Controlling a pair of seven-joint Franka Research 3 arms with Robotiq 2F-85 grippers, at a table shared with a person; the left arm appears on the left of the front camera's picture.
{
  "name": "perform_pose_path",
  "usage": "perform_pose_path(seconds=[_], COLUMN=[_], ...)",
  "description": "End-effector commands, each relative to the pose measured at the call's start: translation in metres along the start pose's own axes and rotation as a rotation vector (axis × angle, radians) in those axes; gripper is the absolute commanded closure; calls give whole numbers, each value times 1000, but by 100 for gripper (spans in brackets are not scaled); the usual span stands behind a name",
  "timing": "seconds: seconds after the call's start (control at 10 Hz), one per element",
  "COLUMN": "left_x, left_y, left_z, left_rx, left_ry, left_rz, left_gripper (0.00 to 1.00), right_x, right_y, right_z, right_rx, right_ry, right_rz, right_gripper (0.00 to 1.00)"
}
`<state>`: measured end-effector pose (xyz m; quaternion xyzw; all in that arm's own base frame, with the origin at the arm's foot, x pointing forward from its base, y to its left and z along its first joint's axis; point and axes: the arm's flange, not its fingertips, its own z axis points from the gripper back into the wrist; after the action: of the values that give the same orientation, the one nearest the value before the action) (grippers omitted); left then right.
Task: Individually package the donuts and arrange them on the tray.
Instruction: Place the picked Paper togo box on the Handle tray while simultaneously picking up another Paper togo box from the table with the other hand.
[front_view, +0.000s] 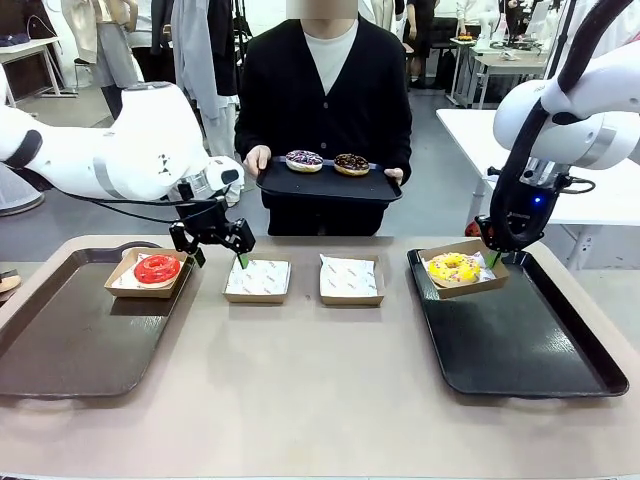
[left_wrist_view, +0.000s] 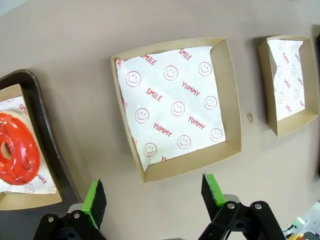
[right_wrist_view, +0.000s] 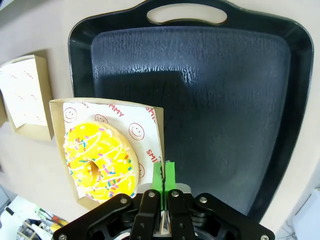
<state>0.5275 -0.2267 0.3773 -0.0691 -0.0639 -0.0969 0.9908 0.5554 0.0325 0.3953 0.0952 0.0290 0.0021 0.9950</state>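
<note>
The red donut (front_view: 157, 268) lies in a cardboard box on the left brown tray (front_view: 60, 340), and it also shows at the left edge of the left wrist view (left_wrist_view: 17, 150). My left gripper (front_view: 218, 256) hangs open just right of it, near an empty paper-lined box (left_wrist_view: 175, 105), with its fingers (left_wrist_view: 94, 200) holding nothing. The yellow sprinkled donut (front_view: 452, 267) sits in its box (right_wrist_view: 155, 117) at the far left corner of the black tray (front_view: 530, 350). My right gripper (right_wrist_view: 163, 176) is shut on that box's wall. The person holds a small black tray (front_view: 328, 185) with a dark sprinkled donut (front_view: 304, 160) and a chocolate donut (front_view: 351, 163).
A second empty lined box (front_view: 351, 279) stands mid-table, right of the first (front_view: 257, 280). Most of both trays' floors (right_wrist_view: 225, 100) are bare. The person stands at the far edge, both hands on the small tray.
</note>
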Motion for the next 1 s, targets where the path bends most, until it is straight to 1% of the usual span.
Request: perform_pose_path(seconds=[0.0,0.1,0.2,0.9], left_x=[6,3,1,1], left_y=[-11,-10,-5,-5], left_z=[-4,-2,-4,-4], left_rx=[19,-18,-3,-3], left_ry=[-14,1,4,4], left_rz=[13,11,-3,-3], left_gripper=[0,0,0,0], right_x=[-2,-2,-2,-2], right_y=[0,0,0,0], right_z=[1,1,1,1], right_rx=[0,0,0,0], right_ry=[-1,-1,-1,-1], right_rz=[0,0,0,0], right_gripper=[99,99,99,99])
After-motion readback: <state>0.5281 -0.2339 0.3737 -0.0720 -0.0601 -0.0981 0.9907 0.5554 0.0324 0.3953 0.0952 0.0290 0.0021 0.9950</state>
